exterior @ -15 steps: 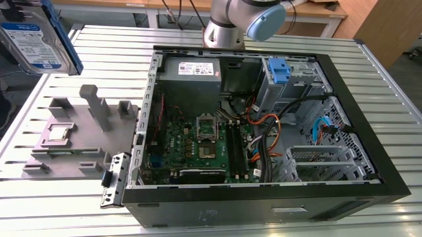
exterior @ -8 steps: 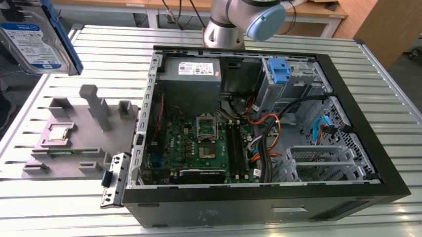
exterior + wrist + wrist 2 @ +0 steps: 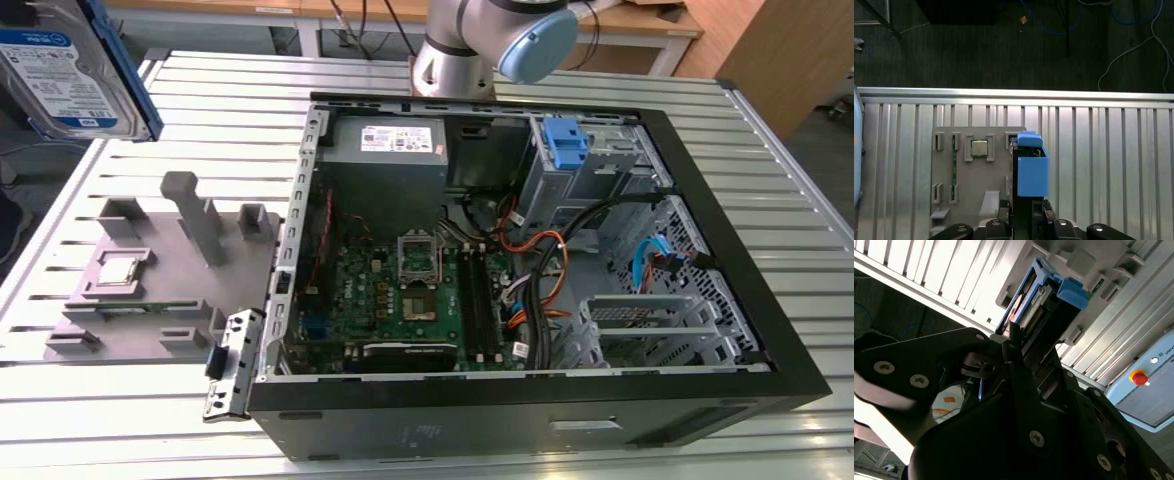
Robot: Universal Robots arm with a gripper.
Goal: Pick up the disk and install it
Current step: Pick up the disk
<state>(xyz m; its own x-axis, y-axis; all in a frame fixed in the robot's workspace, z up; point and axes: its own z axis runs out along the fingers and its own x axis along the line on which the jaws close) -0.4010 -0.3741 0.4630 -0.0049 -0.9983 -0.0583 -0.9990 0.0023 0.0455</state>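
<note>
Fingers (image 3: 1015, 347) clamped on the disk (image 3: 74, 70), raised well off the open computer case (image 3: 534, 250) toward the exterior view's left; a firm, untilted grip and a path above the case's rim seem wise.

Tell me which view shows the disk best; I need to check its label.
The exterior view: the disk faces the camera, showing its white-and-blue label, though cropped at the picture's edge. Both wrist views show it edge-on in its blue carrier, held by the gripper.
</note>
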